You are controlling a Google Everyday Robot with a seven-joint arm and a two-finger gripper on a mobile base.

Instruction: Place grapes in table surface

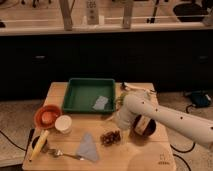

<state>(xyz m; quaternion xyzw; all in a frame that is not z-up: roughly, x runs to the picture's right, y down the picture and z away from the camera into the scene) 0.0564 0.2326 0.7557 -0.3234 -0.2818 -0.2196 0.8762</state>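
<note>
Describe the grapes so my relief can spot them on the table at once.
Start at the tan table and find the green tray at its back. The grapes lie in front of the tray's right end, on bare wood, just below the gripper. They are a small, bumpy, dark reddish-purple cluster, unlike the flat grey-blue cloth to their left and the smooth brown bowl to their right.

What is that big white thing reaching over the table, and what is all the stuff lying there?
That is a robot's arm, seen by one camera looking down from the front. Its claw is at the end, low over the table surface, just beside the grapes, which lie on the wood. Also there: a green tray with a cloth in it, another cloth, a white cup, an orange bowl, a brown bowl, a banana and a fork.
</note>
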